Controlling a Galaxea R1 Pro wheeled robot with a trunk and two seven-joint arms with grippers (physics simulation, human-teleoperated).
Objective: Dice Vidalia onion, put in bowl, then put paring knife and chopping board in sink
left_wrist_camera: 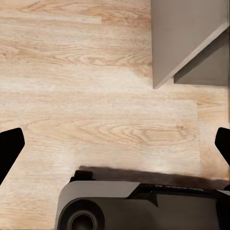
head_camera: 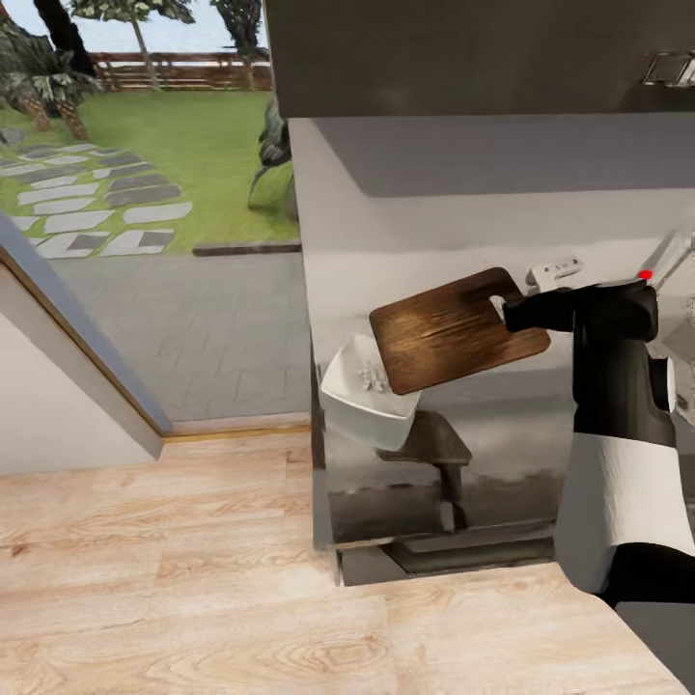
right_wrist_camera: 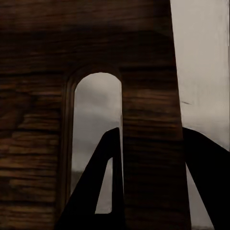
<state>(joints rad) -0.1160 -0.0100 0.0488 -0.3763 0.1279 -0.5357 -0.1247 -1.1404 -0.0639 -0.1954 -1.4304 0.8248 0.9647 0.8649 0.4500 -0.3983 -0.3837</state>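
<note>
Pincer [head_camera: 514, 314] on my right arm grips the chopping board [head_camera: 449, 329] above the bowl [head_camera: 362, 401] at seven o'clock; my left pincer [left_wrist_camera: 115, 143] hangs open.

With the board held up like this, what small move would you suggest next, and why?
Probably carry it toward the sink. The right gripper holds the brown wooden chopping board at its slot end, lifted above the white squarish bowl, which already holds small white pieces, so the board looks ready to go.

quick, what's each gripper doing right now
Left gripper: open, holding nothing, over the wood floor.
Right gripper: closed on the chopping board at its slotted end.
</note>
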